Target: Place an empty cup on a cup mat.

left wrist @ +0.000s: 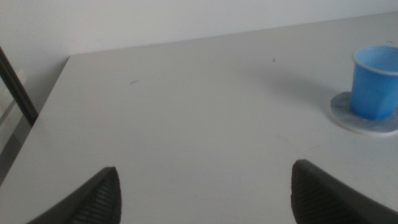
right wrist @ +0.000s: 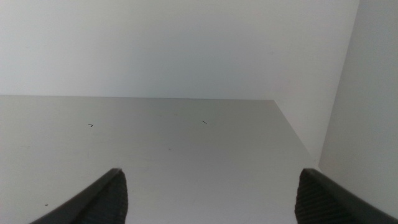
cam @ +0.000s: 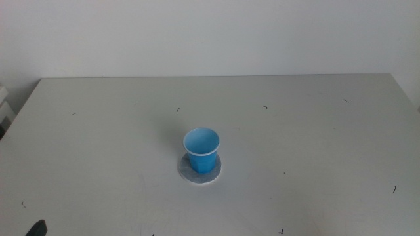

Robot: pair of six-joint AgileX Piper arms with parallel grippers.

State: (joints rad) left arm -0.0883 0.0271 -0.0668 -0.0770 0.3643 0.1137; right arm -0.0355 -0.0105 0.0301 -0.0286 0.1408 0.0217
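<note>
The bright blue cup [cam: 201,149] stands upright on the grey cup mat [cam: 199,171] near the middle of the table. Its inside looks empty. The cup [left wrist: 375,82] and the mat [left wrist: 364,117] also show in the left wrist view, well ahead of my left gripper [left wrist: 205,193], which is open and empty. Only a dark tip of that gripper [cam: 37,228] shows at the bottom left of the middle view. My right gripper [right wrist: 211,196] is open and empty over bare table; it is out of the middle view.
The grey table [cam: 315,131] has small dark marks. A white wall stands behind it. A dark bar [left wrist: 15,87] stands by the table's left edge. The table's far right corner [right wrist: 273,102] shows in the right wrist view.
</note>
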